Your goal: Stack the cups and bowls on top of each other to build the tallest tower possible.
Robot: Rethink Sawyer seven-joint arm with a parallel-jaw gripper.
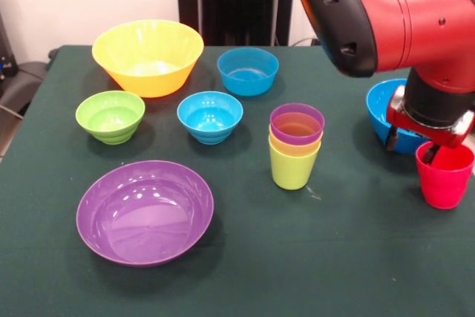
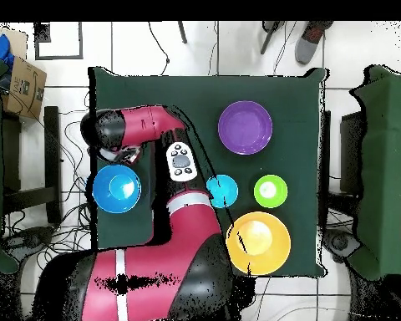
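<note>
The tower (image 1: pixel 295 146) stands mid-table: a lime green cup lowest, with a yellow and a purple cup nested in it. A red cup (image 1: pixel 445 176) stands alone at the right edge. My gripper (image 1: pixel 410 146) hangs at that cup's left rim, open. One finger (image 1: pixel 391 139) is outside the cup and the other is at or just inside its rim. Behind the gripper sits the large blue bowl (image 1: pixel 378 109) (image 2: pixel 116 188). In the overhead view the arm hides the tower and the red cup.
Left of the tower lie the yellow-orange bowl (image 1: pixel 148 57) (image 2: pixel 258 242), two small blue bowls (image 1: pixel 248 70) (image 1: pixel 210 116), the green bowl (image 1: pixel 110 116) (image 2: pixel 271 191) and the shallow purple bowl (image 1: pixel 145 211) (image 2: pixel 245 127). The red cup is close to the table's right side.
</note>
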